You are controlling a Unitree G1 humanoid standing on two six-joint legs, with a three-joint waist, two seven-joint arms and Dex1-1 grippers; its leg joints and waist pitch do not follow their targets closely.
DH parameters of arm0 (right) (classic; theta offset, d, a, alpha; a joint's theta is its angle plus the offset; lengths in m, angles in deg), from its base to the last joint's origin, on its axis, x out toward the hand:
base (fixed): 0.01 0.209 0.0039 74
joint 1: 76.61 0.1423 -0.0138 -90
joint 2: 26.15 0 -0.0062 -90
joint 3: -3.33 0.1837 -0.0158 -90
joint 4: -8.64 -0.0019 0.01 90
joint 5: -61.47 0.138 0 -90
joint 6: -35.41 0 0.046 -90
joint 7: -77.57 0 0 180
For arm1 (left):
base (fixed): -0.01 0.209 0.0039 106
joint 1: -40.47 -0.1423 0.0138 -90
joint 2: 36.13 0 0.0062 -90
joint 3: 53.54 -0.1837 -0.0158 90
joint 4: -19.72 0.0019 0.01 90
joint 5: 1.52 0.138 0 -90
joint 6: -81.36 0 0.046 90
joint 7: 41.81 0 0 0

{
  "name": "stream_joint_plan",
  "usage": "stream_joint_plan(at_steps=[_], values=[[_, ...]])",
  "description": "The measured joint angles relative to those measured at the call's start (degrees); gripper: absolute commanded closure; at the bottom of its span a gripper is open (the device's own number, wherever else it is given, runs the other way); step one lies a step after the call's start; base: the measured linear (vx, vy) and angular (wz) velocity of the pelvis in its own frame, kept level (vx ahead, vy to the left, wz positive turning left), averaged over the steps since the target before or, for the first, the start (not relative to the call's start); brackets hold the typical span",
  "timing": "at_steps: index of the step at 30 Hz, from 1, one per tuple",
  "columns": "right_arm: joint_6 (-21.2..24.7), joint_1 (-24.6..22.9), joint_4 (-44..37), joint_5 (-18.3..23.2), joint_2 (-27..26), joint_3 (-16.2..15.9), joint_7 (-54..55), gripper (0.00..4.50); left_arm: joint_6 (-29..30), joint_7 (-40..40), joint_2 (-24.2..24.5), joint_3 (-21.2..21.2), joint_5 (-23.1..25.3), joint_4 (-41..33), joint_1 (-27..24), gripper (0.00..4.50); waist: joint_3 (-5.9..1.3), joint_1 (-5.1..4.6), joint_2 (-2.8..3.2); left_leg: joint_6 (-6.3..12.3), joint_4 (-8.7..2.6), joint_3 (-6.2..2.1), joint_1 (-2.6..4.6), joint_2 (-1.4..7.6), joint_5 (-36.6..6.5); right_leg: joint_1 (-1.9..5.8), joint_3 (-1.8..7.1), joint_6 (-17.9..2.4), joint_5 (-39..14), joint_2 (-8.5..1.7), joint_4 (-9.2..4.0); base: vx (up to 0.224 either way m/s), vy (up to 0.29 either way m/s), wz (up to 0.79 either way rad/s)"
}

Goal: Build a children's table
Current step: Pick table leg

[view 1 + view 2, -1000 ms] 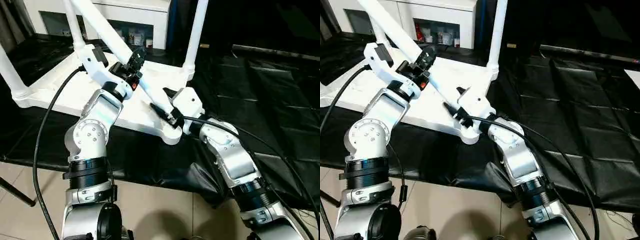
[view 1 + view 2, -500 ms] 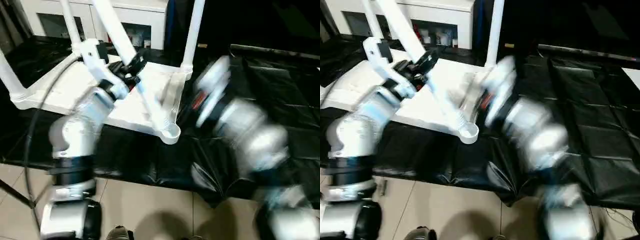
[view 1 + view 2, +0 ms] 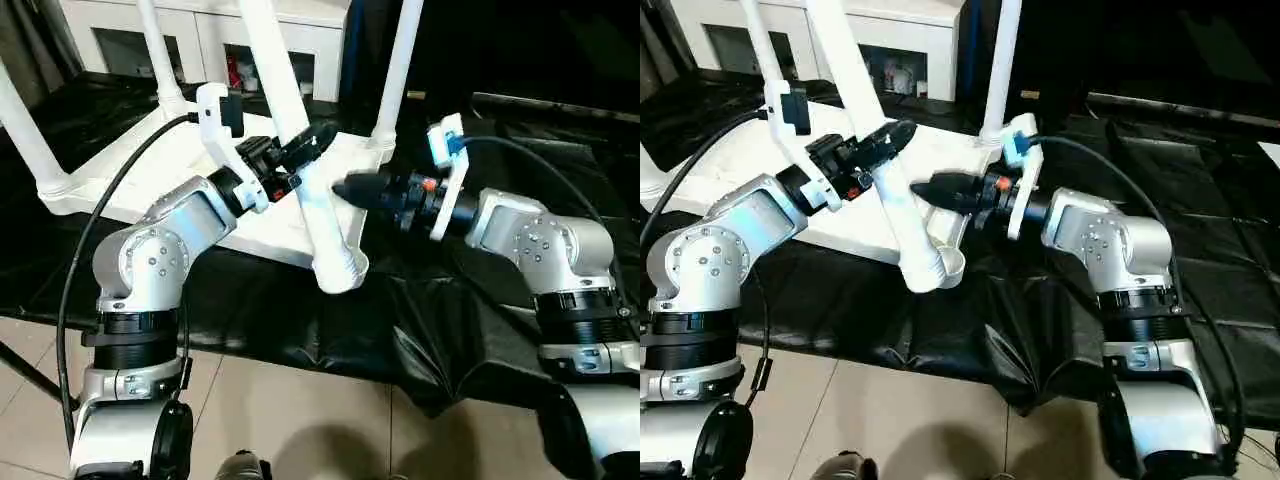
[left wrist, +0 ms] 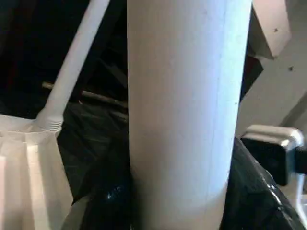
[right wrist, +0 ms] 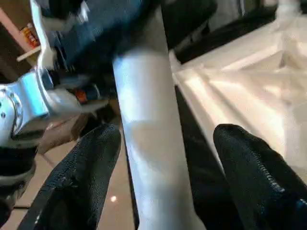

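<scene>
A worktop draped in crinkled black sheeting (image 3: 500, 290) stands over a pale tiled floor (image 3: 300, 410), with a white cabinet with glass-fronted compartments (image 3: 200, 40) behind it.

Nearest the robot, at the front corner of the upturned white plastic children's table (image 3: 180, 165), the long round white tube leg (image 3: 300, 150) leans with its foot at the corner socket (image 3: 345, 272). It looks not quite seated, though the angle makes that hard to judge. The left gripper (image 3: 300, 152), its black fingers clenched around the tube's middle, carries it; the left wrist view shows the tube held between them. The right gripper (image 3: 350, 188) points in from the other side, its fingers released and standing apart on either side of the tube's lower part in the right wrist view, apparently not touching it.

The tube is probably light, stiff and hollow, with a smooth skin that could slip or twist in a loose pinch. Being long, it will swing at the far end, so a hold low down, near the socket, steers it best, while the mid-length grip keeps it upright. The ribbed top is likely rigid but light enough to slide on the sheeting when pushed.

Counted near to far: two grippers, one table top, one leg in hand, and three more legs upright in the other corners.
</scene>
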Motion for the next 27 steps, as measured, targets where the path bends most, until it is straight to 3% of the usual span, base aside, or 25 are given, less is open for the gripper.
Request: stream_joint_plan(at_steps=[7, 8, 11, 17, 24, 27], values=[[0.3, 0.0, -0.3, -2.5, 0.8, -5.4, -1.6, 1.07, 1.1, -0.5, -0.1, 0.1, -1.8, -0.6, 0.0, 2.67, 0.00, 0.23, 0.00, -0.18, 0.00, -0.03, -0.02, 0.00, 0.1, 0.00, -0.01, 0.0, 0.0, 0.00, 0.00, 0.000, 0.000, 0.00], [0.3, 0.0, -0.3, -2.7, 0.7, -5.9, -1.6, 1.34, 1.3, -0.5, -0.2, 0.1, -1.9, -0.9, 0.0, 2.67, 0.00, 0.25, 0.00, -0.20, 0.00, -0.04, -0.05, 0.00, 0.1, -0.01, -0.02, 0.0, 0.0, 0.00, -0.01, 0.000, 0.000, 0.00], [-0.2, 0.0, -0.3, -3.3, 0.4, -7.1, -1.4, 1.47, 1.9, -0.5, -0.4, 0.7, -2.8, -0.9, 0.0, 2.67, 0.00, 0.31, 0.00, -0.20, 0.00, -0.05, -0.06, 0.00, 0.1, -0.02, -0.03, 0.0, 0.0, -0.01, -0.01, 0.000, 0.000, 0.00], [-0.9, 0.0, -0.6, -3.9, 0.4, -7.9, -1.5, 2.15, 2.2, -0.5, 0.1, 0.7, -2.9, -0.9, 0.0, 2.67, 0.00, 0.43, 0.01, -0.21, 0.00, -0.12, -0.06, 0.00, 0.1, -0.01, -0.07, 0.0, 0.0, 0.00, 0.00, 0.000, 0.000, 0.00], [-3.8, 0.0, -0.8, -5.1, -0.8, -8.5, -0.6, 2.48, 2.7, 0.2, 0.3, 1.8, -3.0, -0.9, 0.0, 2.67, -0.01, 0.39, 0.01, -0.21, 0.00, -0.19, -0.06, -0.01, 0.1, -0.01, -0.12, 0.0, 0.0, 0.00, 0.02, 0.000, 0.000, 0.00], [-5.7, -0.8, -1.9, -6.6, -2.1, -8.5, 2.6, 2.52, 2.2, 2.1, -0.2, 1.9, -2.5, -0.9, 0.0, 1.97, -0.01, 0.40, 0.02, -0.22, 0.00, -0.24, -0.07, -0.01, 0.1, 0.00, -0.14, 0.0, 0.0, 0.00, 0.02, 0.000, 0.000, 0.00]])
